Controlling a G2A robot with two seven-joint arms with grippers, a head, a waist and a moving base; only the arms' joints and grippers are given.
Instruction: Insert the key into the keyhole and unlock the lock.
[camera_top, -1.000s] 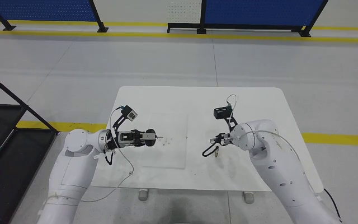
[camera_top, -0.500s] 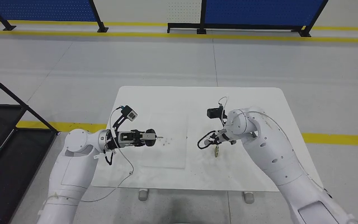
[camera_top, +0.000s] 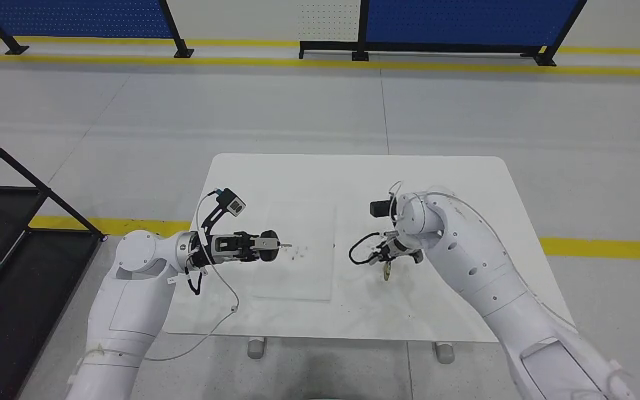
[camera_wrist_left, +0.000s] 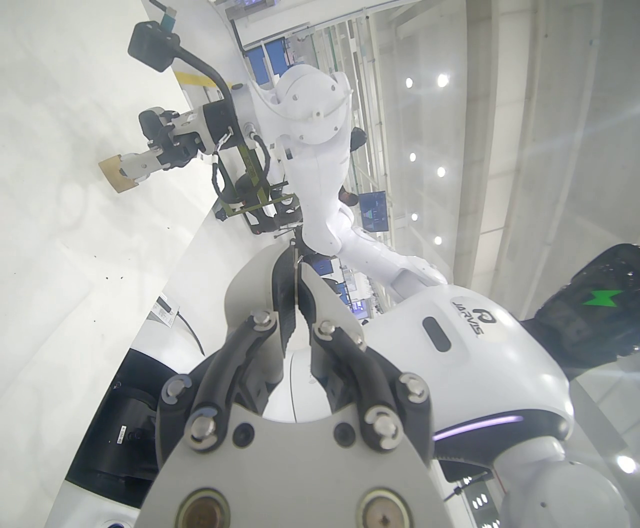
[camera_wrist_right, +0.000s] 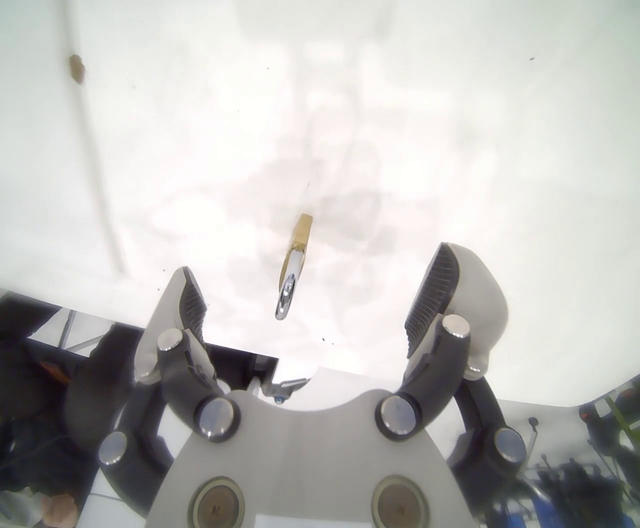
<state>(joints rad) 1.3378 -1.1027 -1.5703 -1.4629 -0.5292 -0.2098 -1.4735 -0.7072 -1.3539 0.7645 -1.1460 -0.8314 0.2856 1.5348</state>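
Presently we keep the key (camera_wrist_left: 295, 247) pinched in our left gripper (camera_wrist_left: 295, 264) while our right gripper (camera_wrist_right: 314, 260) hangs spread wide near the lock (camera_wrist_right: 299, 237) on the table (camera_wrist_right: 450, 125), so, we judge, next comes closing squarely on its brass body.

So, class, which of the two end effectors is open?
The right end effector, spread wide near the lock and gripping nothing; the left end effector is shut on the key.
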